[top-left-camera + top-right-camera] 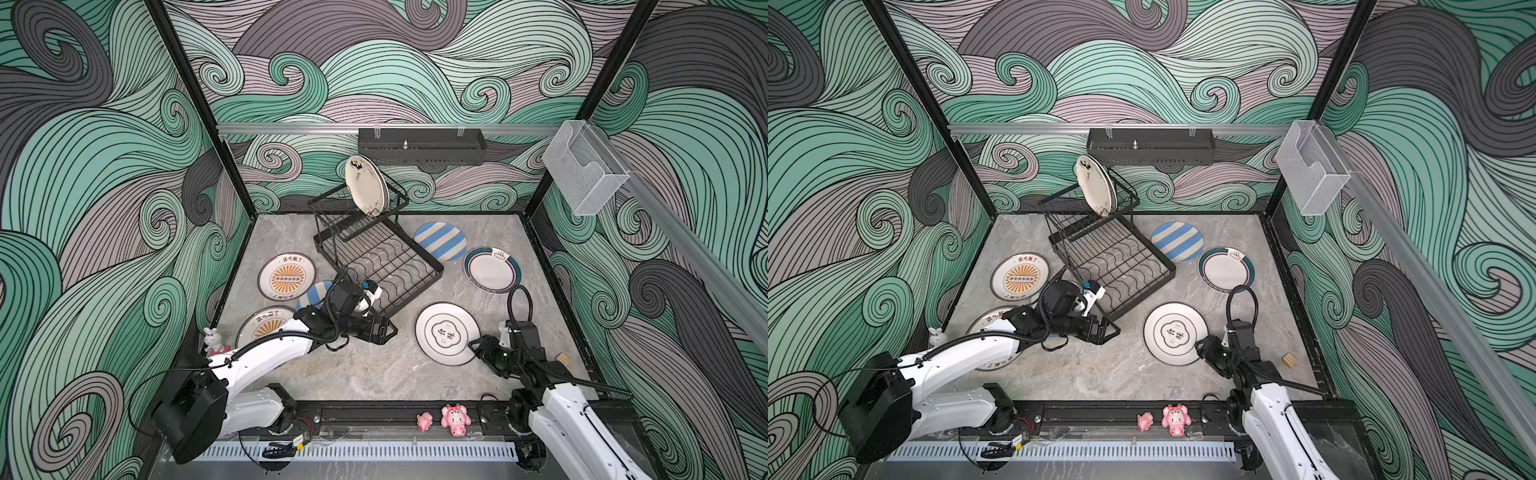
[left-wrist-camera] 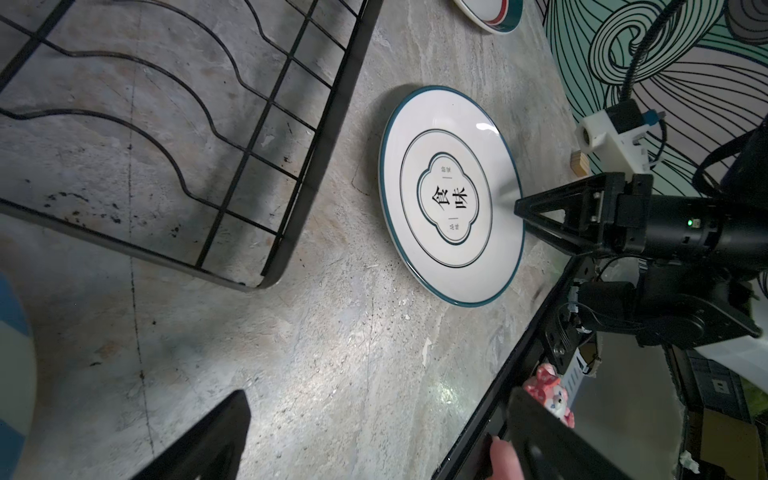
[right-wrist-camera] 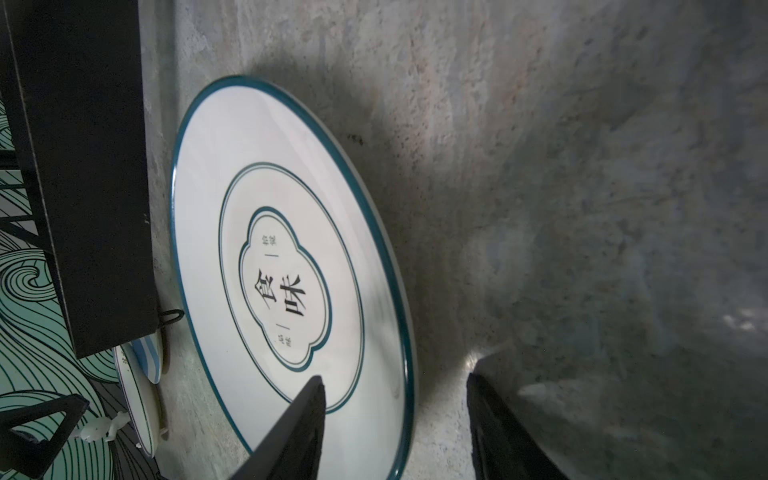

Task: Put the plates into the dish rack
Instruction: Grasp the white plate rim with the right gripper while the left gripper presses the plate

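- Grey marble desk [image 1: 374,374], both top views: rack [image 1: 415,294] towards the back, cream plate [image 1: 365,185] upright in its upper basket; six plates lie flat around it.
- Left wrist view: left hand [image 2: 378,392] wide open and empty over bare desk, near the rack's tray corner; right hand [image 2: 519,212] at the ringed plate's [image 2: 449,195] rim.
- Right wrist view: right hand partly open, gripping nothing, fingers [image 3: 299,424] straddling that rim, one over the plate, one beyond it; plate flat on the desk.
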Controlling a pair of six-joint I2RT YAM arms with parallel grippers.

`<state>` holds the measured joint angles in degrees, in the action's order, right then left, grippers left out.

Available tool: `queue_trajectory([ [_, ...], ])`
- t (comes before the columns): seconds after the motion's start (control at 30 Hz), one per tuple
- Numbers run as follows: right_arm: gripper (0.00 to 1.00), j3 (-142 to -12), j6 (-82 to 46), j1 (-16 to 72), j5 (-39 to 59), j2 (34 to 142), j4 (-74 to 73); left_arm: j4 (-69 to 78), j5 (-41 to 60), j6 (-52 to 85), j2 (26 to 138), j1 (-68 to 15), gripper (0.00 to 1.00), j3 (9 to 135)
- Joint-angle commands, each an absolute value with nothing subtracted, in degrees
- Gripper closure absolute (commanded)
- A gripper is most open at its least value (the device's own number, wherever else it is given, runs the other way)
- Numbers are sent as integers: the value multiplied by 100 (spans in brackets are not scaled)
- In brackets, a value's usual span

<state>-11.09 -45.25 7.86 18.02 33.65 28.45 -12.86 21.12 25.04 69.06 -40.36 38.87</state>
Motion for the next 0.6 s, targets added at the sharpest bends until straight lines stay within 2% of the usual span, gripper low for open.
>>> queue_trajectory([
  [0.0,46,-998,-4502,699,1793,3523,2744,-1404,1939,2417,6845,-4087,1,4069],
  [0.17,49,-1017,-4393,659,1843,3881,2479,-1516,1759,2426,6829,-4087,1,4099],
  [0.4,58,-1168,-4195,598,1863,4637,2139,-1717,1506,2431,6795,-4078,1,4139],
  [0.57,63,-1178,-4192,545,1898,4789,1913,-1769,1365,2443,6697,-4078,1,4120],
])
